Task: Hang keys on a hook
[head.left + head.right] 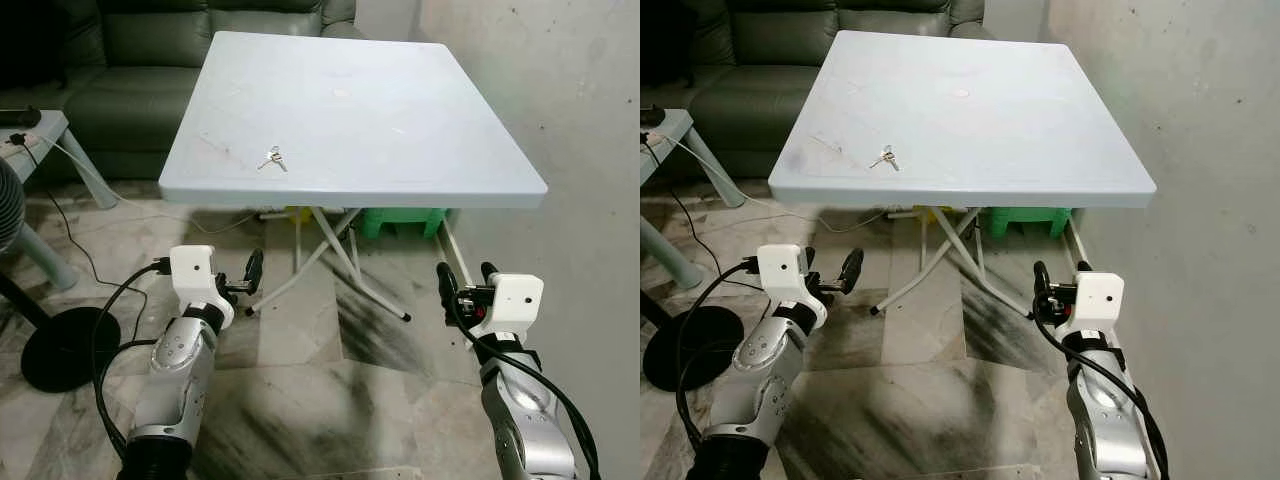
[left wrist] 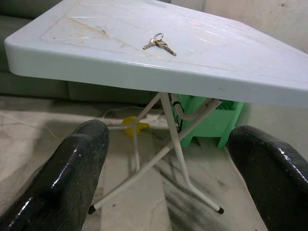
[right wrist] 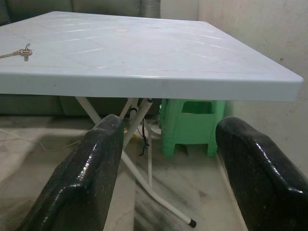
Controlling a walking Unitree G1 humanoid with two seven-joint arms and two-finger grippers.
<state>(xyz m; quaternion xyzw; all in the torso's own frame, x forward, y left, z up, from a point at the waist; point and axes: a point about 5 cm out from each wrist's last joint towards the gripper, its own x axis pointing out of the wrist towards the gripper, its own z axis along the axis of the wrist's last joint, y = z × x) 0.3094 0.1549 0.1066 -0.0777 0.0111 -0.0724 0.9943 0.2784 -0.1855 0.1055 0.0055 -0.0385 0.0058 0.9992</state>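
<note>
Currently one bunch of keys (image 1: 272, 159) lies on the folding table (image 1: 400, 130) near its front edge; left gripper (image 1: 243, 277) and right gripper (image 1: 464, 287), below that edge, gape empty.

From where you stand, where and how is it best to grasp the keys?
Probably at the ring of the keys, coming from above with the left tool, which is nearer. They lie flat on the table near its front-left edge, blades fanned, so a side approach would find little to grip.
</note>
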